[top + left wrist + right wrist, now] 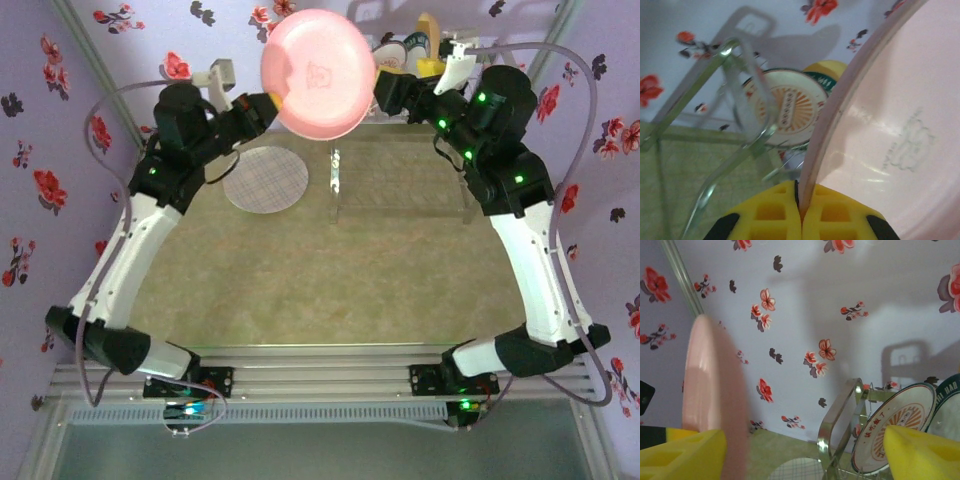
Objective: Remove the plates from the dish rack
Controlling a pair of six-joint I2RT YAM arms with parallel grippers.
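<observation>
From the top external view, the pink plate [318,72] hung in the air above the far edge of the table [300,280], face toward the camera, between the two arms. The left gripper [268,105] met its left rim. The right gripper [385,85] sat at its right rim, though that view did not settle how either pair of jaws stood.

The left wrist view settled it for the left arm. There the left gripper [800,197] had its yellow fingers [770,215] pressed together on the pink plate's [890,125] rim. Beyond stood the dish rack [740,85], holding an orange-patterned plate [790,107] and a yellow plate [825,67].

In the right wrist view the right gripper [805,450] was spread wide. The pink plate [710,380] showed edge-on, just beside one of its fingers [680,455]; whether they touched could not be told. The rack's end loop [840,420], the orange-patterned plate [895,430] and a teal-rimmed plate [950,410] lay past it.

The overhead camera showed a checked plate [265,177] lying flat on the table, left of the dish rack [400,180].
</observation>
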